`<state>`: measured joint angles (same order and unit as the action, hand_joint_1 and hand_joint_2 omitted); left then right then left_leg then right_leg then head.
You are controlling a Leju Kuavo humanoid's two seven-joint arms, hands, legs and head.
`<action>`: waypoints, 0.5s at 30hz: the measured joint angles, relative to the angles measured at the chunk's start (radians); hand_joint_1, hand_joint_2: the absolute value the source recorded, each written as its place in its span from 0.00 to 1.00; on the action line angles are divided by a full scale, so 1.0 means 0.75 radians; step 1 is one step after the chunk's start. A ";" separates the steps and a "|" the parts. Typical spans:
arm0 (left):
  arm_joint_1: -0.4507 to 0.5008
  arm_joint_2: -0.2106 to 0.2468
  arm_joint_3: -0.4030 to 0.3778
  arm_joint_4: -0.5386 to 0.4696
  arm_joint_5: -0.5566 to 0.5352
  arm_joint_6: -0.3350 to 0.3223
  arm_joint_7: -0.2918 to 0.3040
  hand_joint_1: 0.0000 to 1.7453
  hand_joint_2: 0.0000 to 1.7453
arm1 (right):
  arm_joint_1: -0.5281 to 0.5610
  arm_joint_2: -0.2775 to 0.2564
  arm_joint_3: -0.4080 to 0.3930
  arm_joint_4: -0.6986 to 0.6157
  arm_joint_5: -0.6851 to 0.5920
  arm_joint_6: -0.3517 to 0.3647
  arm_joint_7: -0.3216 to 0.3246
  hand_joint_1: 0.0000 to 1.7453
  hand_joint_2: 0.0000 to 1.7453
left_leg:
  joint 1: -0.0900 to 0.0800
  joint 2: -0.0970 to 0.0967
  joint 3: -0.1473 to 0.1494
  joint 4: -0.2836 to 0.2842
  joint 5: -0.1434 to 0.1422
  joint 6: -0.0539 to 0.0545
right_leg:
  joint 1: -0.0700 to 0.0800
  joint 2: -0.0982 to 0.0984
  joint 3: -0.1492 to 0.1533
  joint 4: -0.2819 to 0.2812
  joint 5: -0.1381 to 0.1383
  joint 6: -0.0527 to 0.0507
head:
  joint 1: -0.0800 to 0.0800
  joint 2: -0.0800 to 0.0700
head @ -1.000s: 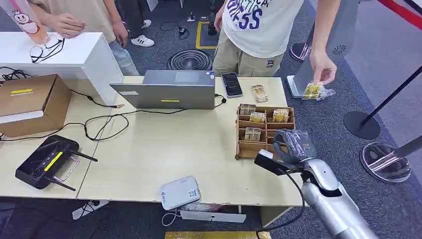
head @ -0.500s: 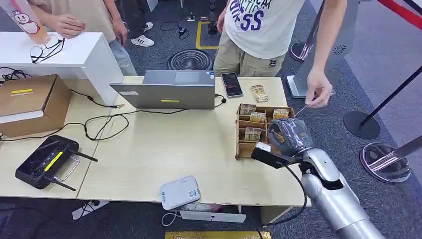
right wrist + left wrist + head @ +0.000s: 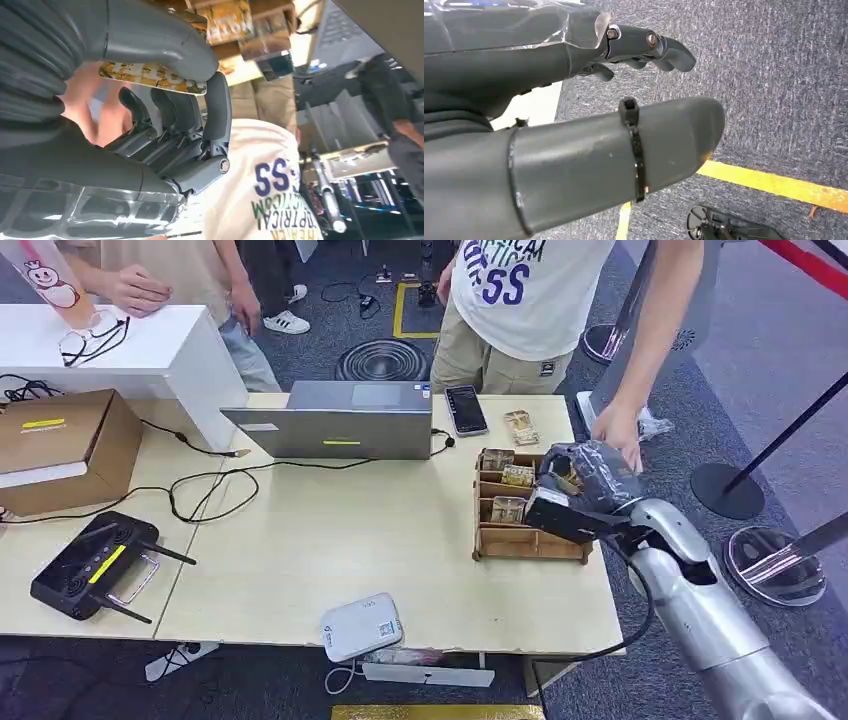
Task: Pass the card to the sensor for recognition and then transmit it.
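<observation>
The robot's right hand (image 3: 585, 480) is raised over the right end of a wooden card rack (image 3: 528, 540) at the table's (image 3: 330, 540) three o'clock side. Its thumb and a fingertip (image 3: 217, 105) pinch a gold-printed card (image 3: 150, 76); the other fingers curl beside it. A person's hand (image 3: 617, 428) reaches in at one o'clock, just beside the robot hand. A white card sensor (image 3: 361, 627) sits at the table's six o'clock edge, well apart. The left hand (image 3: 589, 115) hangs over carpet, thumb and fingers apart, holding nothing
</observation>
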<state>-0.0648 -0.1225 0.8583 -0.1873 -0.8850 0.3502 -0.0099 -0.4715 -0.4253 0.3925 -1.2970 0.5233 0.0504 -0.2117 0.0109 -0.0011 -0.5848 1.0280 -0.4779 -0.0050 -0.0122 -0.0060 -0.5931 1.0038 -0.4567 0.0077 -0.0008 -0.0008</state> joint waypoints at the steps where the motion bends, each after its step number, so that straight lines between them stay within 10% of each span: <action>1: 0.000 0.000 0.000 0.000 -0.001 -0.001 -0.001 0.00 0.00 | -0.015 -0.005 0.000 -0.004 -0.031 0.018 -0.009 0.88 1.00 | 0.000 0.000 0.000 0.000 0.000 0.000 | 0.000 0.000 0.000 0.000 0.000 0.000 | 0.000 0.000; 15: -0.011 -0.001 0.000 0.000 -0.020 -0.001 -0.004 0.00 0.00 | -0.281 -0.017 0.053 0.024 -0.190 0.086 -0.029 0.94 1.00 | 0.000 0.000 0.000 0.000 0.000 0.000 | 0.000 0.000 0.000 0.000 0.001 0.000 | -0.001 0.000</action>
<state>-0.0729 -0.1236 0.8583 -0.1873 -0.8999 0.3494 -0.0130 -0.6824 -0.4383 0.4322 -1.2790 0.3807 0.1148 -0.2338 0.0110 -0.0009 -0.5847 1.0281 -0.4776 -0.0052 -0.0122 -0.0057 -0.5932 1.0040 -0.4563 0.0075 -0.0011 -0.0008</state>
